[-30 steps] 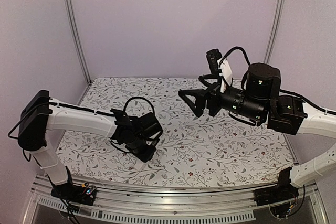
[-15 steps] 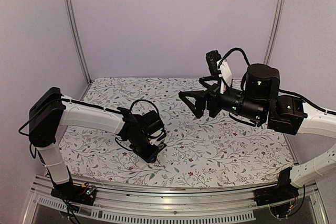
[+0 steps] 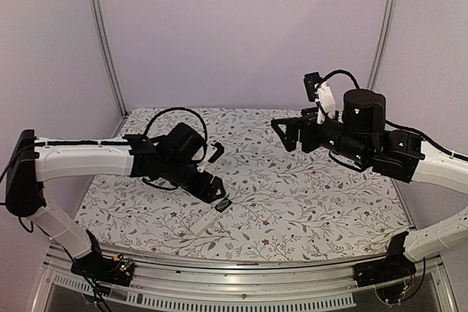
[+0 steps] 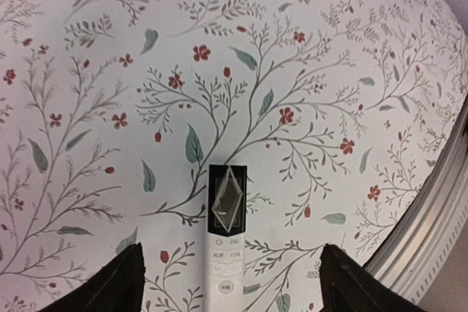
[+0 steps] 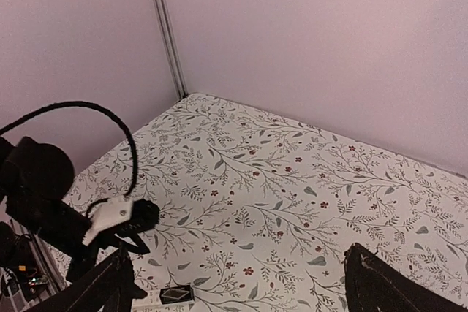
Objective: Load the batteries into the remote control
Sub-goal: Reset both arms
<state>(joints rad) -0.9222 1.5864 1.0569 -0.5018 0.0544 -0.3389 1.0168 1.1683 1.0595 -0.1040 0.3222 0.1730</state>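
My left end effector (image 3: 216, 193) has just spread wide and let go. The remote (image 4: 227, 242) now lies flat on the counter (image 3: 307, 195), between the jaws but touching neither, its dark end pointing away. Its button face seems to be up, so I judge the battery bay faces down and needs flipping. The right end effector (image 3: 287, 133) hangs wide apart, holding nothing. I see no batteries.

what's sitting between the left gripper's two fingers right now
The remote control lies flat on the floral cloth, clear of both fingers. The left wrist view shows it.
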